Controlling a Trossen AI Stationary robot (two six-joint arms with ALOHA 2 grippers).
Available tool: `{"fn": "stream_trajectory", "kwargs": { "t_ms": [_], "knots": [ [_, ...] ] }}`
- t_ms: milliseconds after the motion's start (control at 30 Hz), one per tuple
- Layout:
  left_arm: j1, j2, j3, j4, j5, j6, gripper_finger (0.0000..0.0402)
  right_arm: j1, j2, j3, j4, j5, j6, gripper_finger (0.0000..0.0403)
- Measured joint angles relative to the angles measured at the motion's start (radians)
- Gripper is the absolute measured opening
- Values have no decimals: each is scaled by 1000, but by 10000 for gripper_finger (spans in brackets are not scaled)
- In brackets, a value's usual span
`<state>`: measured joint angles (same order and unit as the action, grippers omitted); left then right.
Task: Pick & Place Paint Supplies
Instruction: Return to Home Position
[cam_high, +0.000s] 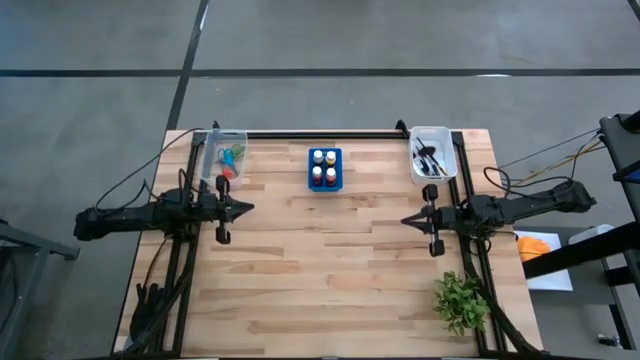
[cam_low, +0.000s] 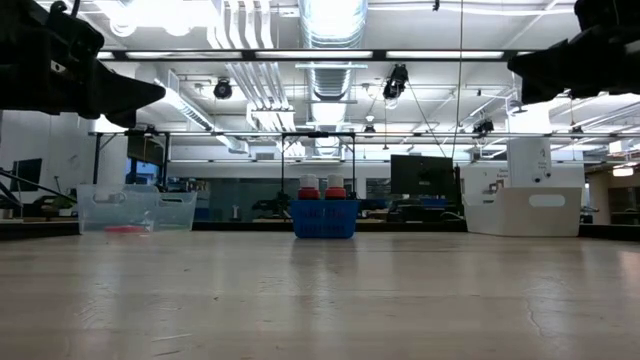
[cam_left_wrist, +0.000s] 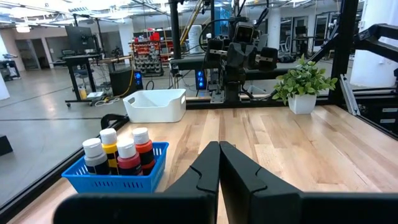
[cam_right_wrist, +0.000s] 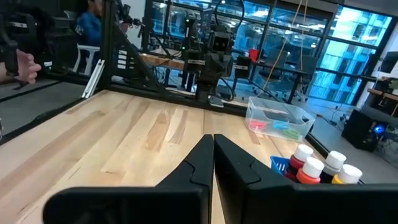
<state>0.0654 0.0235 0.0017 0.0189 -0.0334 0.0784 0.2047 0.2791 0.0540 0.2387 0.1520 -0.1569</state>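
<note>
Paint supplies all binned, by the look of the high view. Scissors (cam_high: 232, 155) with red, green and blue handles in the transparent bin (cam_high: 210, 150) at the back left. Paint bottles (cam_left_wrist: 129, 163) upright in the blue holder (cam_left_wrist: 106, 180) at the back centre. Dark brushes (cam_high: 428, 160) in the white bin (cam_high: 452, 160) at the back right. Nothing loose in sight on the wooden table (cam_high: 330, 270). Left gripper (cam_left_wrist: 219, 148) raised over the left side, pointing inward, fingers pressed together on nothing. Right gripper (cam_right_wrist: 212, 140) mirrored on the right side, likewise closed and empty. Well apart from each other, so little chance of a clash between arms. More worth watching: the transparent bin near the left gripper, toward the back edge, and the white bin placed the same way by the right one. Any swing toward the back on the way home likely to nudge a light plastic bin, shift it, or tip scissors or brushes out. Less exposed but top-heavy: the bottles, tall in a shallow holder, probably easy to topple with a stray finger. Also close to the right arm's base, the green plant (cam_high: 460, 300), liable to be brushed by a folding elbow. Safest guess: a straight retreat, with no sideways sweep and no dip toward the bins.
</note>
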Motion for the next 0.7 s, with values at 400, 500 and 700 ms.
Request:
{"fn": "stream_trajectory", "kwargs": {
  "t_ms": [400,500,700],
  "knots": [
    [0,0,0,0,0,-3,16,0,-249,0,-252,-16,41,8],
    [0,0,0,0,0,-2,16,0,-279,3,-284,-55,57,8],
    [0,11,0,0,0,-2,16,0,-279,2,-331,-84,64,8]
  ]
}}
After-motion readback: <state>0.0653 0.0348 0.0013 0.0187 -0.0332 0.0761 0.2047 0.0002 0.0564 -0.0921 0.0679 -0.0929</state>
